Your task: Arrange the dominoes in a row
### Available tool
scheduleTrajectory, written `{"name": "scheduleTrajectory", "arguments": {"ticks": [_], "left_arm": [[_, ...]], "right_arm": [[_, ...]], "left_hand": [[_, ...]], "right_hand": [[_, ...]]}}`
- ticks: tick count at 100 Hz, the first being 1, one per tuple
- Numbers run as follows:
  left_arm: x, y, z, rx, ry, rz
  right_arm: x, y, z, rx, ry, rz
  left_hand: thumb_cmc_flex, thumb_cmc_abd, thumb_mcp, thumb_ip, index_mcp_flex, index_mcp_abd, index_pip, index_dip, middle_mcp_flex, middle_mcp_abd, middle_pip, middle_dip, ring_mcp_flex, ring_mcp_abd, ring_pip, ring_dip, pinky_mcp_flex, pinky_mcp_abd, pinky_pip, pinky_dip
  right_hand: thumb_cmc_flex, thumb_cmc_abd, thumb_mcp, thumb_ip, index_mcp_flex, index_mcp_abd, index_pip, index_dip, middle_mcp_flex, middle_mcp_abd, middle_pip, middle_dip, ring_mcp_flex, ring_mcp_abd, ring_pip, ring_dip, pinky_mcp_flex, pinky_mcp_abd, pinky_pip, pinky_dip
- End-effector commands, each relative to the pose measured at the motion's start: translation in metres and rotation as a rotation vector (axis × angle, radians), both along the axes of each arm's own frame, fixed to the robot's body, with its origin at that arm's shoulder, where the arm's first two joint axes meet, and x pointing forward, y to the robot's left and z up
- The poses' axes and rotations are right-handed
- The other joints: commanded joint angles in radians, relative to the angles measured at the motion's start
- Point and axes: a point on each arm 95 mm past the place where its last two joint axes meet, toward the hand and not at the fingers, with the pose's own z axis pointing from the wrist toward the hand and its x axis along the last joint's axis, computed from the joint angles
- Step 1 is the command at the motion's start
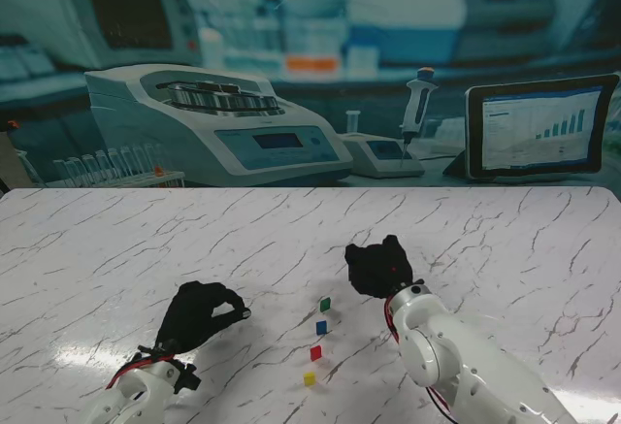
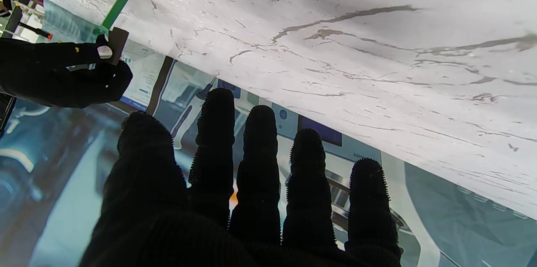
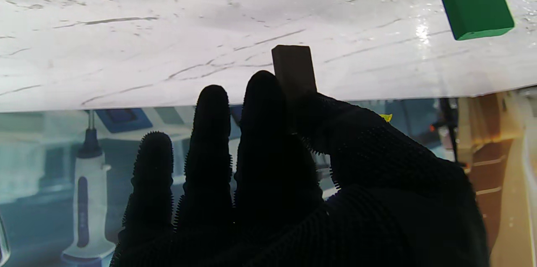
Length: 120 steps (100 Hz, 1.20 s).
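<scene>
Four dominoes stand in a line on the table (image 1: 116, 249) between my hands: green (image 1: 325, 304) farthest from me, then blue (image 1: 321, 327), red (image 1: 315, 352) and yellow (image 1: 310, 378) nearest. A fifth, brown domino (image 3: 293, 71) is pinched between thumb and fingers of my right hand (image 1: 380, 267), just right of the green one. My left hand (image 1: 197, 314) holds nothing, fingers apart.
</scene>
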Motion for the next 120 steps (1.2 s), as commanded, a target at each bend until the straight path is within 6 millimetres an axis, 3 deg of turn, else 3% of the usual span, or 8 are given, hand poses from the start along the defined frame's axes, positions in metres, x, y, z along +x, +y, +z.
{"name": "scheduleTrajectory", "arguments": {"ticks": [1, 38, 120], "left_arm": [[-0.004, -0.005, -0.001, -0.023, 0.004, -0.025], [-0.004, -0.004, -0.001, -0.028, 0.003, -0.026], [-0.005, -0.006, 0.001, -0.035, 0.007, -0.028]], "right_arm": [[-0.003, 0.013, 0.0, 0.021, 0.001, 0.015], [-0.003, 0.03, -0.007, 0.028, 0.007, 0.043], [0.005, 0.047, -0.023, 0.038, 0.034, 0.05]], "left_hand": [[-0.004, 0.006, -0.006, 0.004, 0.01, -0.027, -0.001, -0.008, 0.003, -0.027, 0.004, 0.011, 0.007, -0.031, 0.01, 0.006, -0.012, 0.016, 0.027, 0.016], [-0.004, 0.008, -0.006, 0.004, 0.011, -0.024, -0.002, -0.007, 0.002, -0.026, 0.003, 0.011, 0.007, -0.03, 0.01, 0.006, -0.012, 0.016, 0.025, 0.016], [-0.004, 0.009, -0.006, 0.004, 0.011, -0.026, -0.001, -0.007, 0.003, -0.027, 0.003, 0.011, 0.007, -0.029, 0.01, 0.006, -0.013, 0.016, 0.027, 0.016]], "right_hand": [[0.016, 0.027, 0.001, 0.034, -0.034, 0.002, 0.023, 0.013, -0.018, -0.02, -0.006, -0.001, -0.024, -0.021, -0.012, -0.004, -0.01, 0.012, -0.002, -0.009], [0.037, 0.036, -0.022, 0.005, -0.048, -0.01, 0.01, 0.007, -0.034, -0.016, -0.032, 0.001, -0.046, -0.018, -0.017, -0.004, -0.013, 0.014, -0.01, -0.01], [0.074, 0.054, -0.066, -0.046, -0.066, -0.007, -0.011, -0.011, -0.056, 0.001, -0.088, 0.001, -0.083, -0.012, -0.032, -0.01, -0.022, 0.021, -0.016, -0.008]]}}
